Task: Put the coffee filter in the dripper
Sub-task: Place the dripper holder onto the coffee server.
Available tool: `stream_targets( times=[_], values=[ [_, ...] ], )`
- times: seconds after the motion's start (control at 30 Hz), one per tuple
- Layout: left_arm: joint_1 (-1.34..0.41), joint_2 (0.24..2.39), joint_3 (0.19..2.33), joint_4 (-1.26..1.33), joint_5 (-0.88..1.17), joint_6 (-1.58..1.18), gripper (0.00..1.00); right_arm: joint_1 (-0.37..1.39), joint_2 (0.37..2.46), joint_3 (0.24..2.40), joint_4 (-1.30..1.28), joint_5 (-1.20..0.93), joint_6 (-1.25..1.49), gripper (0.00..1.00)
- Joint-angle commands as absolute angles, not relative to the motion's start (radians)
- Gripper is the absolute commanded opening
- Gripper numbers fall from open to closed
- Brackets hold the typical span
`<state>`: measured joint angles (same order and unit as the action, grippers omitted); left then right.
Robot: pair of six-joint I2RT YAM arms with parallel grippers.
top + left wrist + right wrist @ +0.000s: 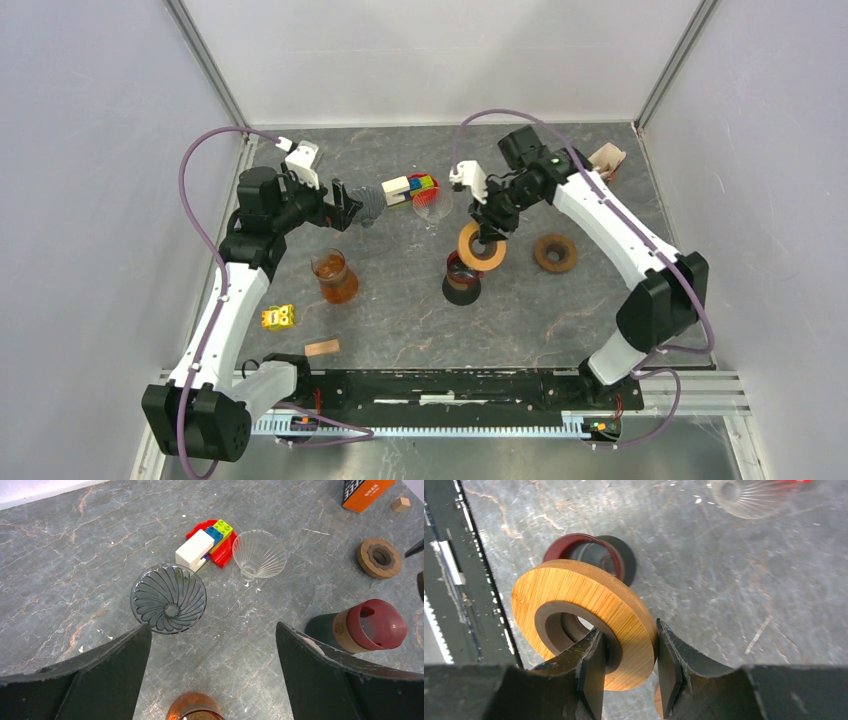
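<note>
Nearest the arm bases on the grey marbled table (560,320) lie a small flat wooden block (322,348) and, just beyond it to the left, a yellow toy figure (278,317). Farther in stands an amber glass vessel (334,278), which the left wrist view shows just below the left gripper (212,630). To its right stands a black tumbler with a dark red rim (462,285). Just beyond the tumbler and above it, the right gripper (629,640) holds a round bamboo ring with a dark inner collar (589,595). One finger is inside the hole and the other on the outer edge, so the jaws are partly closed across the rim, and the ring is tilted and off the table. Right of it, a darker brown wooden ring (555,253) lies flat and well apart. The left gripper's jaws are spread wide and hold nothing. Just ahead of them, touching neither finger, rests a smoky grey ribbed glass cone (169,598). Beyond that are a cluster of red, white, blue and green toy bricks (210,542) and, right beside them, a clear ribbed glass cone (260,555) with its mouth upward. Which cone serves as filter and which as dripper cannot be told, but neither sits inside the other or in a ring. At the far right edge lies an orange printed box (365,492).
</note>
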<state>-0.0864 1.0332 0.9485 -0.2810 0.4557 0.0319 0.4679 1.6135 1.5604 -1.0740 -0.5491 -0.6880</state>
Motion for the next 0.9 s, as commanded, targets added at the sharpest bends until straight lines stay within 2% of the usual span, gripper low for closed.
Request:
stream_targets(
  times=[0.0,0.17,0.87],
  values=[
    [-0.083,1.022,0.953,-0.241,0.477,0.010,1.00,0.528,1.648,1.622,-1.122,-0.560,-0.656,0.28],
    [-0.083,1.017,0.950,-0.241,0.479,0.010,1.00,0.558,1.695,1.634,-1.132,-0.569,-0.661,0.28],
    [-0.083,1.011,0.943,-0.233,0.494,0.010,1.00,0.617,1.783,1.670,-1.128,-0.438,-0.664,0.45]
  ],
)
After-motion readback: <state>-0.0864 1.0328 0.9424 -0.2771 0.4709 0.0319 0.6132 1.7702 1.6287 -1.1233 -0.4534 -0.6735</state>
